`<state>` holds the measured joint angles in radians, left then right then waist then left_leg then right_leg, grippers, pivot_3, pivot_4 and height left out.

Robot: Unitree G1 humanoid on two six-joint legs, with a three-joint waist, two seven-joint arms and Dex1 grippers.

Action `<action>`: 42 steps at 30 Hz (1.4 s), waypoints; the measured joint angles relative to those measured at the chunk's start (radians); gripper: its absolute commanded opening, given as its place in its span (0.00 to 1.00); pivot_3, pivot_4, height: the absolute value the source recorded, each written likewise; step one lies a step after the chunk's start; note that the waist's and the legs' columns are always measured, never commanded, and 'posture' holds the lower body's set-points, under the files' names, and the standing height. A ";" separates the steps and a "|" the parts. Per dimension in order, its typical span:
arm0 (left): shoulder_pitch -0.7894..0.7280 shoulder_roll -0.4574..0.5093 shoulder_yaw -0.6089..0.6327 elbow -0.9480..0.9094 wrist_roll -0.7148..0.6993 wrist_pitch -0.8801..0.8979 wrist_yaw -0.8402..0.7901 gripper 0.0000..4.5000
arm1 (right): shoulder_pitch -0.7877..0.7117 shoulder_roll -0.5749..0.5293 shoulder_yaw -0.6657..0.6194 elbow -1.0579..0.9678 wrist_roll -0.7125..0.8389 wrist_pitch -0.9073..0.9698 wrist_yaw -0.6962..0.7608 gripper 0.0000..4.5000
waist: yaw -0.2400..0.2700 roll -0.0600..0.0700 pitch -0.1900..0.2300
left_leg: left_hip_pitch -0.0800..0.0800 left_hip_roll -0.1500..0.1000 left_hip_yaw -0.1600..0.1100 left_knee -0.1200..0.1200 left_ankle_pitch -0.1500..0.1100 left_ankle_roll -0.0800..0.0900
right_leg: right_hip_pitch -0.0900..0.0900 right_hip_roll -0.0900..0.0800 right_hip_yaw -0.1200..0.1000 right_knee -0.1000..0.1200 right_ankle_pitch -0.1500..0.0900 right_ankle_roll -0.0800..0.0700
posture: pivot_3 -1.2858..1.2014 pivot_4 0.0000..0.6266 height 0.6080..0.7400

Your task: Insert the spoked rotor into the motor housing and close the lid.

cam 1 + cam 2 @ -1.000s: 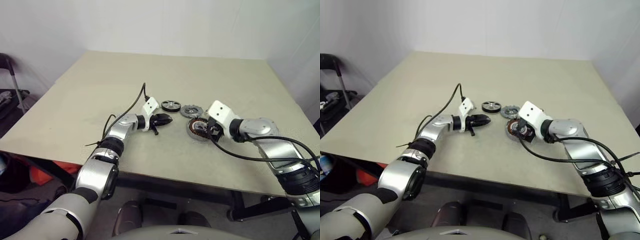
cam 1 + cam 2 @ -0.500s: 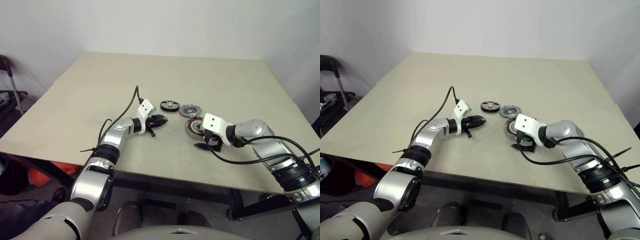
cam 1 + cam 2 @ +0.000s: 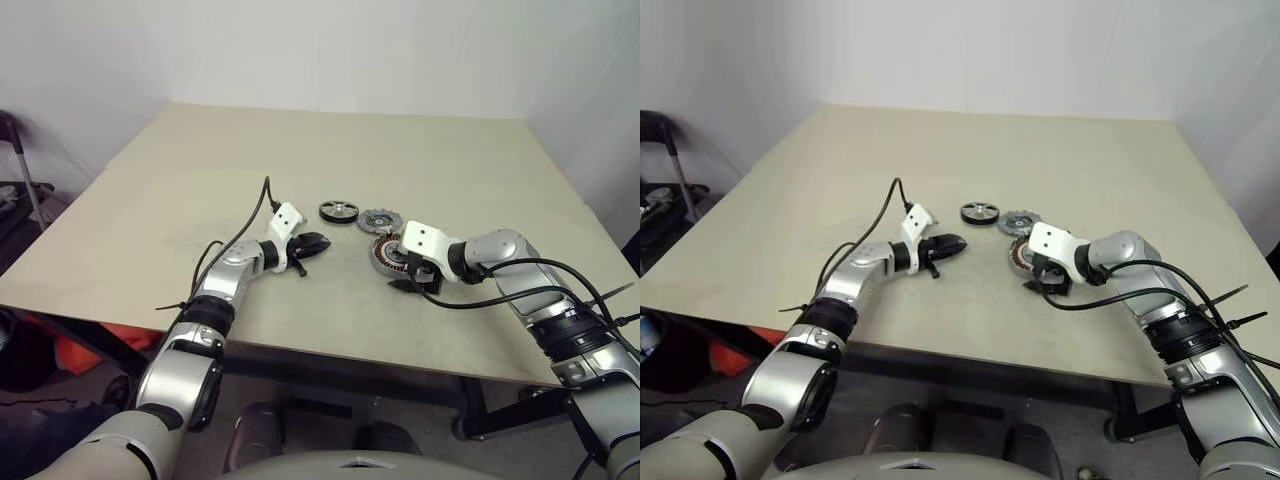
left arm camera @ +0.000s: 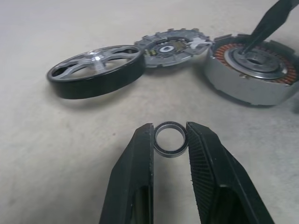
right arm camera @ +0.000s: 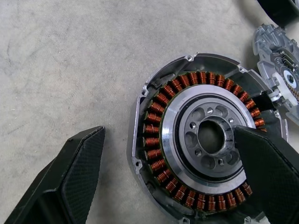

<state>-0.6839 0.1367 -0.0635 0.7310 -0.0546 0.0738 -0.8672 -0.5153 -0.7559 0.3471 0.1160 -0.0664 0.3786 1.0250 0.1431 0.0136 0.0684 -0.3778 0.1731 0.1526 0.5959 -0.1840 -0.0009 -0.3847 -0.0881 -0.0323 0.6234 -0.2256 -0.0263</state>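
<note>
Between the left gripper's (image 4: 170,140) fingers sits a small thin ring (image 4: 171,139), pinched edge-on with the jaws nearly closed, probably kept off the table (image 3: 200,160) so it is ready to seat on a hub. Just ahead of those fingertips lie the rotor (image 4: 96,70), flat on the table, and beyond it the lid (image 4: 172,45), touching the housing (image 4: 252,70) to that gripper's right. The right gripper (image 5: 182,172) is spread wide and holds nothing; one finger (image 5: 70,172) stands outside the housing's wall, the other over its central hub, straddling the copper windings (image 5: 159,135). That stance looks meant to steady the housing. The rotor is not yet in it, and the lid is off.
</note>
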 measured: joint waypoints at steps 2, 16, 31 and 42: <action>0.000 0.001 0.000 0.000 -0.002 0.000 0.003 0.15 | 0.002 0.001 0.000 -0.006 -0.007 0.001 0.001 1.00 | 0.000 0.000 0.000 | 0.000 0.000 0.000 0.000 0.000 0.000 | 0.000 0.000 0.000 0.000 0.000 0.000 | 0.52 0.00 1.00; 0.002 0.007 -0.010 0.000 -0.005 -0.001 0.016 0.15 | 0.037 0.004 -0.005 -0.089 -0.031 0.025 -0.006 1.00 | 0.000 0.000 0.000 | -0.002 0.000 0.000 0.000 -0.001 0.002 | -0.001 0.000 0.000 -0.001 0.000 0.000 | 0.52 0.00 1.00; 0.021 0.006 -0.020 0.000 -0.006 -0.001 0.025 0.15 | 0.045 -0.005 -0.030 -0.122 -0.033 0.066 -0.028 1.00 | -0.003 0.000 0.000 | -0.002 0.000 0.000 0.000 -0.001 0.002 | -0.001 0.000 0.000 -0.001 0.000 0.000 | 0.52 0.00 1.00; 0.014 0.025 -0.013 0.015 -0.013 -0.003 0.034 0.15 | 0.084 -0.007 -0.021 -0.154 -0.038 0.079 -0.025 1.00 | -0.015 0.000 0.000 | -0.002 0.000 0.000 0.000 -0.001 0.002 | -0.001 0.000 0.000 -0.001 0.000 0.000 | 0.52 0.00 1.00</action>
<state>-0.6702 0.1617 -0.0770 0.7464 -0.0678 0.0706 -0.8331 -0.4309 -0.7631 0.3261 -0.0385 -0.1046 0.4577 1.0003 0.1284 0.0135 0.0685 -0.3794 0.1731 0.1527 0.5963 -0.1854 0.0010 -0.3859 -0.0881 -0.0320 0.6224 -0.2258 -0.0262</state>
